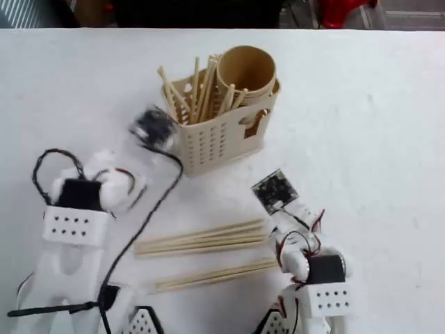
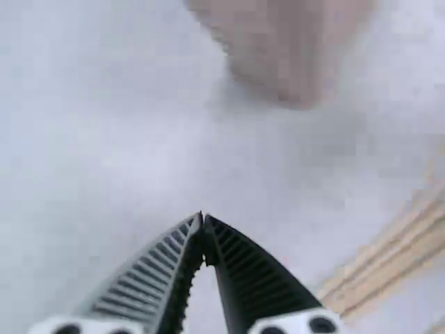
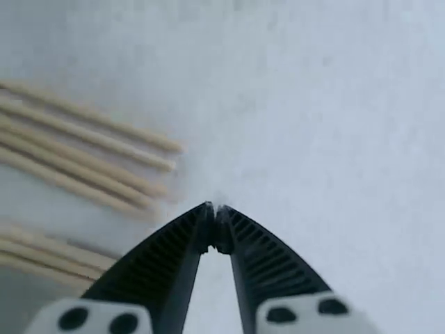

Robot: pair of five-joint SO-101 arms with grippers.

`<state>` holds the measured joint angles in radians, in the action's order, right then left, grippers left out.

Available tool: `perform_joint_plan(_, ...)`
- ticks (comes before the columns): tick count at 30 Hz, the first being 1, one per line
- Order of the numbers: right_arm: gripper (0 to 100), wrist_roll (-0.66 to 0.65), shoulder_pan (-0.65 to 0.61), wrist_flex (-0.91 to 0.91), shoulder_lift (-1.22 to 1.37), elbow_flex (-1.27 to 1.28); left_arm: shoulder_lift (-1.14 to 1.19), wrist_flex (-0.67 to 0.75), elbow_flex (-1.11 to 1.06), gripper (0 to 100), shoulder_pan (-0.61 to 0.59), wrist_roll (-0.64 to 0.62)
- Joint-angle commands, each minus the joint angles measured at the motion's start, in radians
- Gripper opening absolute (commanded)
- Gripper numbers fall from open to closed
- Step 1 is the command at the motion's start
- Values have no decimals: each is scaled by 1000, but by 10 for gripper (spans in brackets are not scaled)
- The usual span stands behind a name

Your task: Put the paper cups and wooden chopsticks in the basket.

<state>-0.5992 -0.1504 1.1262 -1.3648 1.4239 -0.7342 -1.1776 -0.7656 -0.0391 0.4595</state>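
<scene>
White bench [image 1: 368, 139] is crossed left to right by pale wooden chopsticks [image 1: 201, 240]; their right ends are seen just left of the right gripper [image 3: 215, 212], judged nearer. Fingers of it and of the left gripper [image 2: 203, 223] are pressed together.

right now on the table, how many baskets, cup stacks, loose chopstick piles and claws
basket: 1
paper cup stack, in the basket: 1
loose chopstick piles: 2 (upper pile, lower pile)
claws: 2 (left claw, right claw)
total: 6

Bright, even light; soft faint shadows
</scene>
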Motion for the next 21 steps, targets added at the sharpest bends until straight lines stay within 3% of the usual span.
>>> perform_joint_plan(1, 18, -78, -68, 19, 211, -117, 51, 86, 48, 23, -53, -178)
perform_joint_plan(5, 18, -307, -200, 156, 506, -279, 188, 181, 34, 23, -113, -284)
perform_joint_plan(8, 18, -327, -341, 217, 639, -359, 297, 258, 28, 23, -162, -299)
perform_joint_plan(13, 18, -307, -616, 237, 621, -330, 420, 358, 29, 23, -216, -296)
perform_joint_plan(21, 17, -293, -673, 130, 679, -262, 443, 399, 34, 24, -219, -301)
